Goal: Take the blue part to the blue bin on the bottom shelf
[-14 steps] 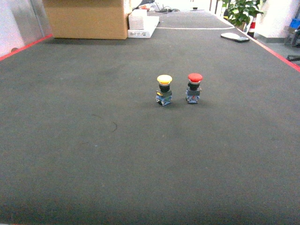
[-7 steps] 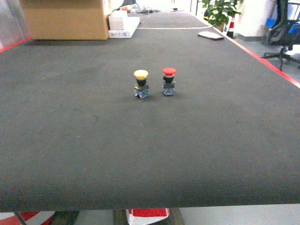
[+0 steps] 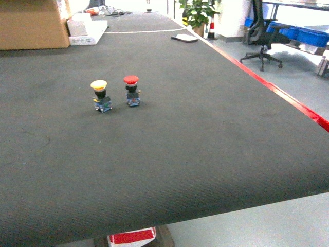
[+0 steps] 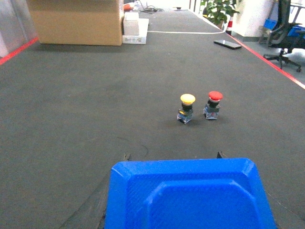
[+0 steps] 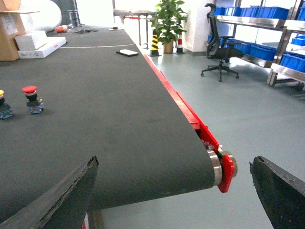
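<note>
Right up close in the left wrist view, the left end effector has the blue part wedged between its two dark fingers, the blue plastic filling the bottom of that view and hanging over the worktop. Over on the right wrist view, the right end effector is spread wide, one ragged dark finger low on the left, the other low on the right, nothing between them, and below it the near corner of the worktop with its red side rail and a metal end roller. A little further out, from the head, two push buttons stand upright side by side on the dark surface of the worktop, close but apart: the yellow-capped button on the left, the red-capped button on the right. Far end now: a big cardboard box at the back left, a white box just beside it, and a flat dark slab lying near the right edge. Beyond the worktop, a potted plant and a striped cone stand on the grey floor, with an office chair out to the right. Furthest off, metal racks carry rows of blue crates; which of them is the one for this part, I cannot tell.
</note>
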Robot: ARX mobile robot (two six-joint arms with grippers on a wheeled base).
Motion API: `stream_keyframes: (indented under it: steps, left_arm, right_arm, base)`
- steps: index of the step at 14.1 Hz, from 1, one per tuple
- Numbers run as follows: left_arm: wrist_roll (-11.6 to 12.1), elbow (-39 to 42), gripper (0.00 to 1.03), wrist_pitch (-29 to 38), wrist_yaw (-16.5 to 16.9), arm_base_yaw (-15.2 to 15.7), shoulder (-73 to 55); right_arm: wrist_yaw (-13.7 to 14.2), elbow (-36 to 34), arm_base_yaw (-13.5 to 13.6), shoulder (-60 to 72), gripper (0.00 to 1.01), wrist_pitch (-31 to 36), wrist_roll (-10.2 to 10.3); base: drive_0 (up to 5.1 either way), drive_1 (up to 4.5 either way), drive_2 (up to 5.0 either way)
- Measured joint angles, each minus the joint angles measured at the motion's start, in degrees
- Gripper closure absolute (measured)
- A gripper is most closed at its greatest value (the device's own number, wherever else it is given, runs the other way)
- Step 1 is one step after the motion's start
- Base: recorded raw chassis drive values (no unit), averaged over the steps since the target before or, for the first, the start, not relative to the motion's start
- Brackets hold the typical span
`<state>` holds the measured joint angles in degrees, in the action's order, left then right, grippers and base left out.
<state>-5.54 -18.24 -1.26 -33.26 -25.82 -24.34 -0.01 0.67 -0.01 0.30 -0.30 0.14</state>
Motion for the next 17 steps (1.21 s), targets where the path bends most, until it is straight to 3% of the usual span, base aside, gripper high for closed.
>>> stream_keyframes:
  steps: [17]
  left_arm:
    - [0.00, 0.00, 0.60, 0.02, -0.02, 0.00, 0.02]
  right_arm:
    - [0.00, 0.00, 0.00, 0.00, 0.03, 0.02, 0.00]
  base:
    - [-1.6, -1.59, -1.6]
